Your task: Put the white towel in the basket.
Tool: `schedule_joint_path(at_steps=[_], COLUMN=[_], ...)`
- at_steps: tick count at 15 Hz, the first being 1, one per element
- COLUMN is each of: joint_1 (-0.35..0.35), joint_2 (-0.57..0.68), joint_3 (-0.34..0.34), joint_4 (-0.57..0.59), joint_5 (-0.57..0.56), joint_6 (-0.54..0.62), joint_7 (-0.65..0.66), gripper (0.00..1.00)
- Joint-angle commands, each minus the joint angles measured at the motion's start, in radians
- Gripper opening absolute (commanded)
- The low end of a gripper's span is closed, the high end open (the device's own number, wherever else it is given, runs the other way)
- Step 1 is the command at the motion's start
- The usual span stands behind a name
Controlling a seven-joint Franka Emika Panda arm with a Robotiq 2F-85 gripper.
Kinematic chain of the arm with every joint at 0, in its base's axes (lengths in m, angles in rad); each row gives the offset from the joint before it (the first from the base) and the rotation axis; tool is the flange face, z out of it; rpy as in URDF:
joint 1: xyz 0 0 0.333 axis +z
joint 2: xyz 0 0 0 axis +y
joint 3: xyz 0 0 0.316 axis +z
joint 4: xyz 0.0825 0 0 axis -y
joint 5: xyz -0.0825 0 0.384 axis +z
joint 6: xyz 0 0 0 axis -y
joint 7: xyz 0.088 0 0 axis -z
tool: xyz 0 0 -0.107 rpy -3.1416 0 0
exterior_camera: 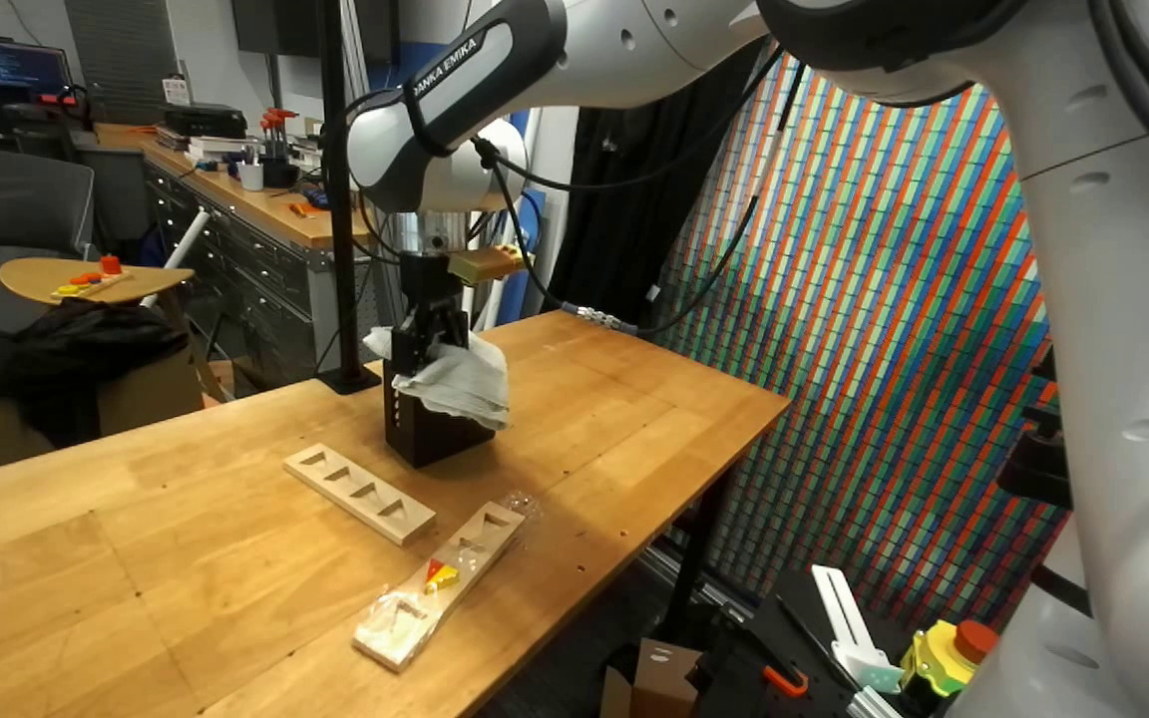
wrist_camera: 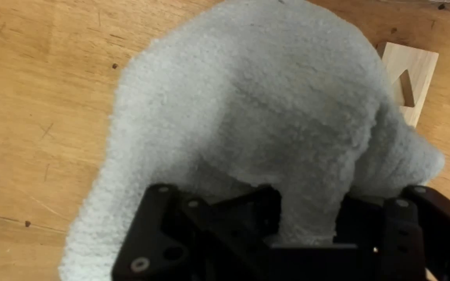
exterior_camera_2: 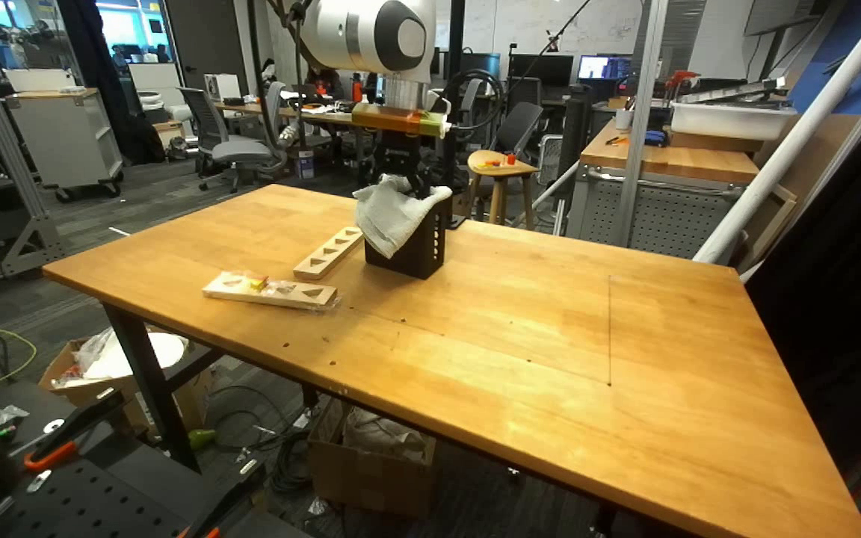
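Note:
The white towel [exterior_camera: 465, 384] is bunched and drapes over the top and side of a black box-shaped basket [exterior_camera: 430, 434]. In an exterior view, the towel [exterior_camera_2: 388, 218] hangs down over the front of the basket [exterior_camera_2: 417, 252]. My gripper [exterior_camera: 432, 349] points down right above the basket. In the wrist view, a thick fold of the towel [wrist_camera: 248, 89] is pinched between the fingers of the gripper [wrist_camera: 308, 210]. The towel spreads out around the fingers there and hides the basket. The basket's opening is covered by towel and gripper in both exterior views.
A wooden board with triangular slots [exterior_camera: 360, 494] lies beside the basket. A plastic-wrapped board with red and yellow pieces [exterior_camera: 440, 588] lies nearer the edge of the wooden table [exterior_camera_2: 520, 321]. A black post [exterior_camera: 340, 199] stands at the table's edge close to the arm.

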Motion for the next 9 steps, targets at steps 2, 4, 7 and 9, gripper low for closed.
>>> schedule_joint_path(at_steps=[2,4,7,9], joint_1=[0.012,0.006,0.006,0.006], joint_2=[-0.073,-0.029,-0.024,-0.023], joint_3=[-0.013,-0.007,-0.007,-0.008], joint_4=[-0.023,0.003,0.004,0.004], joint_5=[-0.040,-0.016,-0.016,-0.016], joint_6=[-0.041,-0.017,-0.016,-0.016], joint_7=[-0.016,-0.003,-0.003,-0.002], gripper=[0.36,0.28,0.44,0.43])
